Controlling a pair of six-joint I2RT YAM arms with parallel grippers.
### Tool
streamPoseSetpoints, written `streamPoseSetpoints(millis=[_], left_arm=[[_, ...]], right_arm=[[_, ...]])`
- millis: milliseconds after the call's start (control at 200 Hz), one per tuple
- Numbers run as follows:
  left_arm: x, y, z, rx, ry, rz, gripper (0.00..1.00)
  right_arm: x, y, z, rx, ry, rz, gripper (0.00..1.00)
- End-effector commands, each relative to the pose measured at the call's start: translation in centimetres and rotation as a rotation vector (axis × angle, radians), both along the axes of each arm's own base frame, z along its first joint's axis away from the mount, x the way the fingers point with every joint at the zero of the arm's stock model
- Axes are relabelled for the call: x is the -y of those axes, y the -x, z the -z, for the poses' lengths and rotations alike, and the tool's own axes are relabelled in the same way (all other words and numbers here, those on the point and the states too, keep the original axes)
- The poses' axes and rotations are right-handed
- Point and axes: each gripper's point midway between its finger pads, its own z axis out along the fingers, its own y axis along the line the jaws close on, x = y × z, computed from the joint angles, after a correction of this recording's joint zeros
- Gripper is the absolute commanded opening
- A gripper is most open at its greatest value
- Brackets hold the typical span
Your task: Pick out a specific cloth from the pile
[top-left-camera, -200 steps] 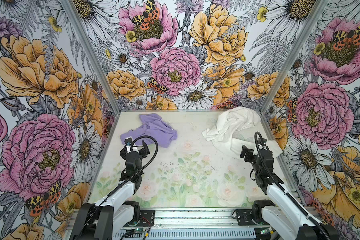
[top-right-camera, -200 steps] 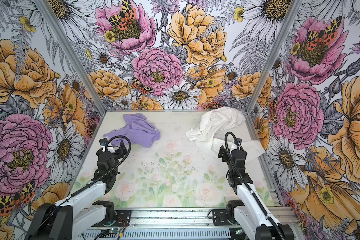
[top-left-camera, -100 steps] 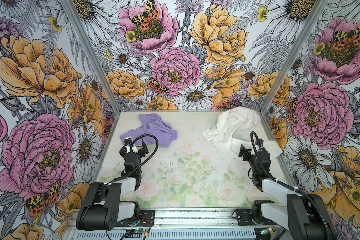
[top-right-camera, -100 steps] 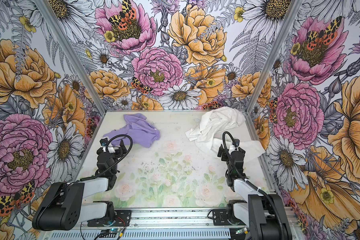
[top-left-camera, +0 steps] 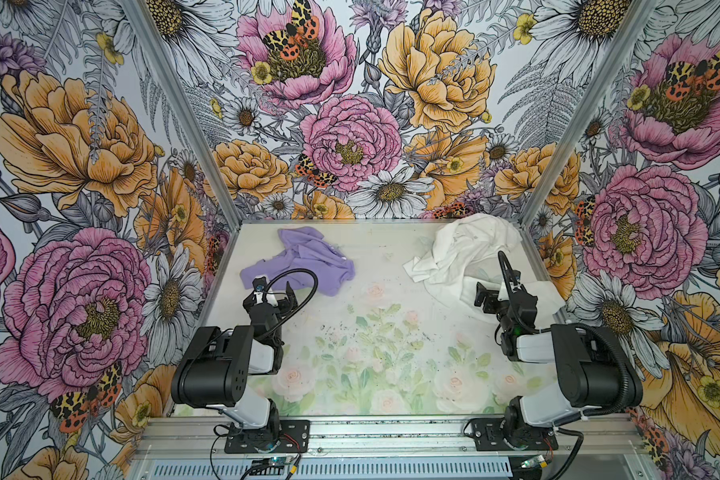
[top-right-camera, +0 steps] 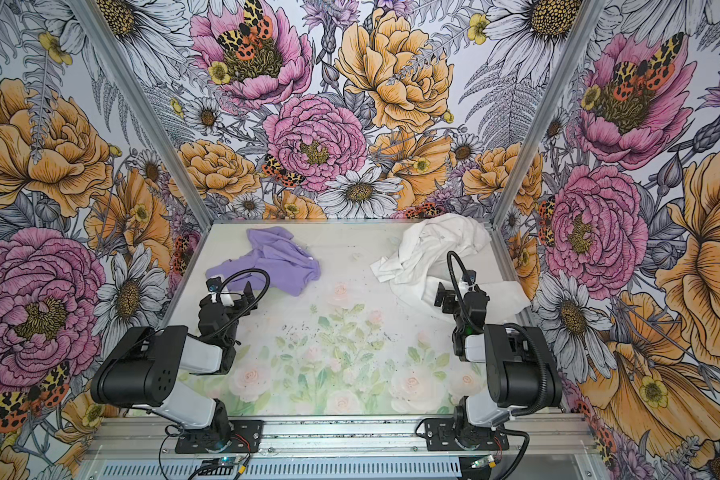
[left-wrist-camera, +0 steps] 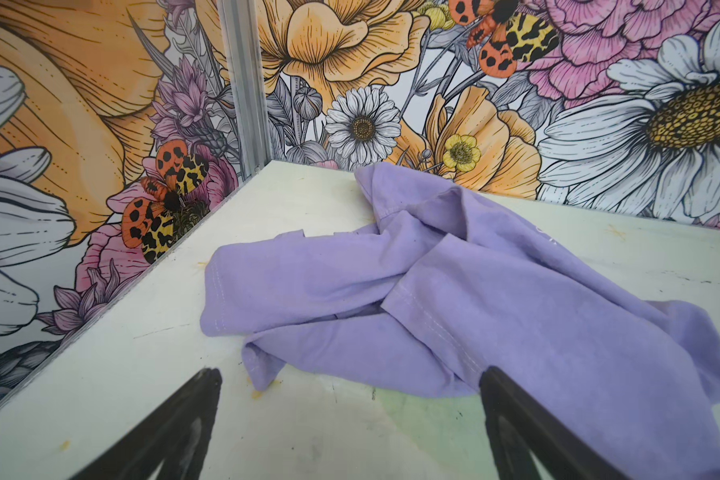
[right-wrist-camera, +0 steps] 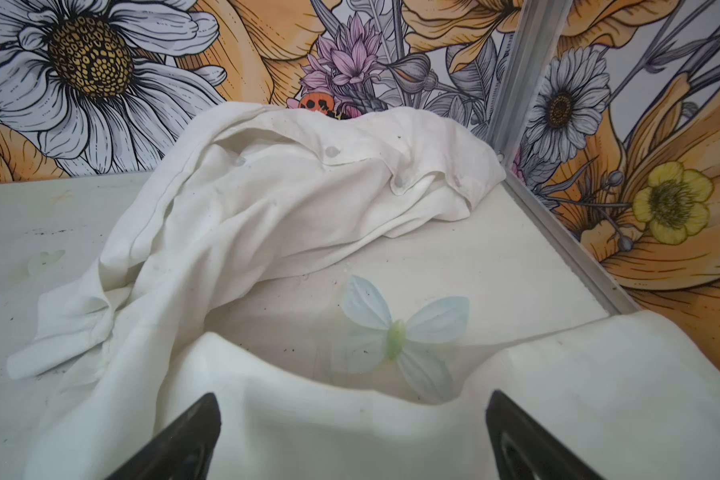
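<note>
Cloth (top-left-camera: 304,262) far left on table (top-left-camera: 391,332); pile (top-left-camera: 462,257) far right, well apart.

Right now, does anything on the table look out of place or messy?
Nothing is damaged. The purple cloth lies crumpled, apart from the white pile. Small dark specks dot the table mid-surface.

Floral-print table (top-left-camera: 350,365), flowered walls (top-left-camera: 80,166)

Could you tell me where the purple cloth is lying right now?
In both top views the purple cloth lies on the table's far left, near the back wall, apart from the white pile at far right, just beyond the open left end effector.
</note>
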Motion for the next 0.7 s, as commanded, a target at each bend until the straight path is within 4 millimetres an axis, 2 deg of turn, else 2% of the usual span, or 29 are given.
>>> streamPoseSetpoints(millis=[0, 135, 696], left_arm=[[0.3, -1.6, -1.6, 0.027, 0.0, 0.03, 0.99], [0.4, -2.6, -1.2, -0.026, -0.012, 0.02, 0.99], [0.8, -2.7, -1.2, -0.04, -0.036, 0.018, 0.99]], right_arm=[[-0.5, -1.1, -2.5, 0.088, -0.014, -0.034, 1.0], [-0.5, -1.3, -2.7, 0.095, -0.011, -0.034, 1.0], [0.5, -0.8, -2.7, 0.11, -0.003, 0.041, 0.99]])
